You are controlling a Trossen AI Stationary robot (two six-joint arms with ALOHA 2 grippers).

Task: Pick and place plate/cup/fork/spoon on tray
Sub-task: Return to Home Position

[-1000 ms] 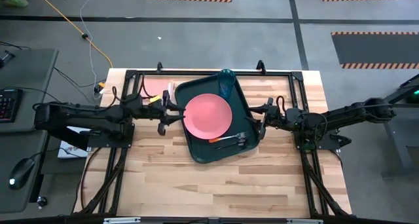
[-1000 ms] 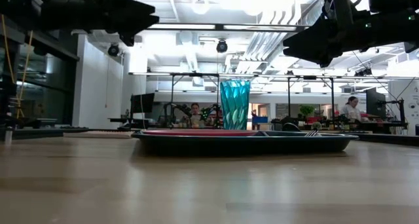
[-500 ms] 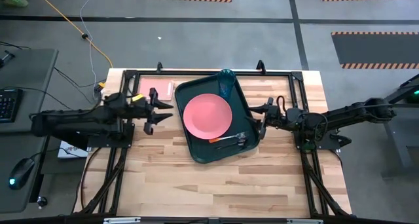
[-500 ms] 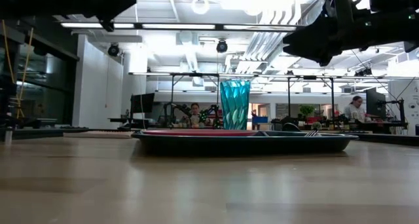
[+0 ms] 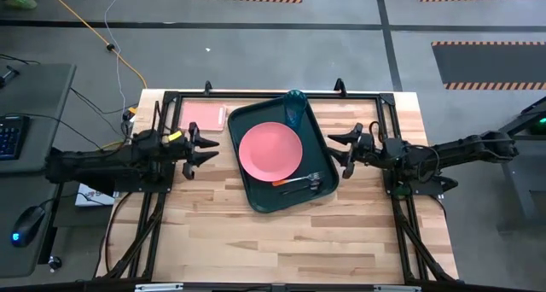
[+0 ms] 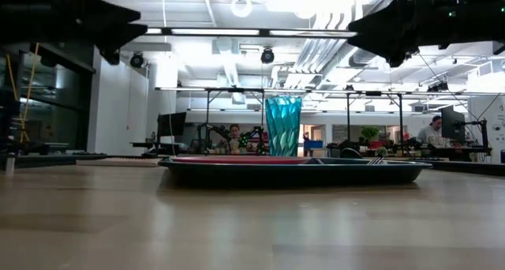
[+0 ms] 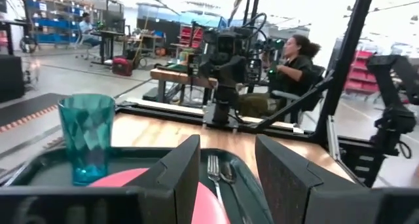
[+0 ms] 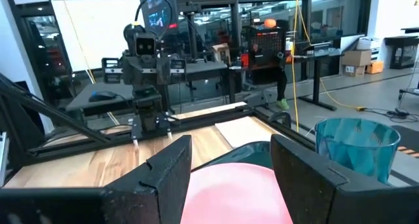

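Observation:
The dark green tray lies on the table's middle. The round pink plate lies flat in it. The teal cup stands upright in the tray's far corner and shows in the low view. The orange-handled fork and the dark spoon lie side by side in the tray's near right part. My left gripper is open, left of the tray, above the table. My right gripper is open, right of the tray, above the table. Both are empty.
A flat pink rectangle lies at the table's far left, beside the tray. A black metal frame runs along the table's far edge and sides. People sit at benches in the room beyond.
My left gripper has drawn back toward the table's left edge, away from the tray. My right gripper has drawn back a little toward the right edge. The tray and the things in it have stayed still.

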